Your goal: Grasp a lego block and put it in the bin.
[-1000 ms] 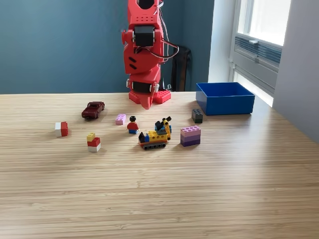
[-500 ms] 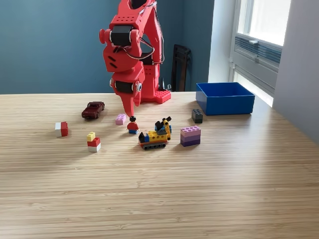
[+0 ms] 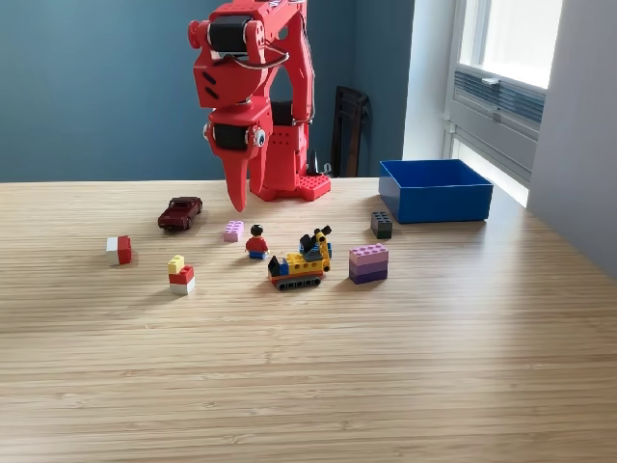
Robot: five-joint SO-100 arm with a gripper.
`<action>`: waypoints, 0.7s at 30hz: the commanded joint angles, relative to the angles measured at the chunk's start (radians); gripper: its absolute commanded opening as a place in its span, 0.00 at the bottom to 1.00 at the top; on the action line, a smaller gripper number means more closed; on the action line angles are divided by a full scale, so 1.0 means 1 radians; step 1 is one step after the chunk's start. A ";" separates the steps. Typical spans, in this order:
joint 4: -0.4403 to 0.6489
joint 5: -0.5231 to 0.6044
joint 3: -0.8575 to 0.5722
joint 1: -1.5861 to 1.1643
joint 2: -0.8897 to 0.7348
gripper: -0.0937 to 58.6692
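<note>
Grainy wooden table (image 3: 386,367); glossy rectangular blue bin (image 3: 436,190); tapered red hand (image 3: 236,198)

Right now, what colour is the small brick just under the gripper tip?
Pale pink: the small brick, in the exterior view, the only view.

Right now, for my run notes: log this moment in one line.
tool: above pink brick, jaws part open, empty | bin: no brick visible inside

Red plastic arm (image 3: 253,87) of blocky printed segments, black motors set into its joints, thin cables looping alongside, tapering to a pointed red hand (image 3: 236,188).
</note>
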 commanded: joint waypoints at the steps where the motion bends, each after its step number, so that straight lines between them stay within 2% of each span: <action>1: -0.067 -0.054 0.095 0.003 0.094 0.43; 11: -0.167 -0.179 0.218 0.020 0.181 0.49; 21: -0.235 -0.270 0.316 0.037 0.270 0.51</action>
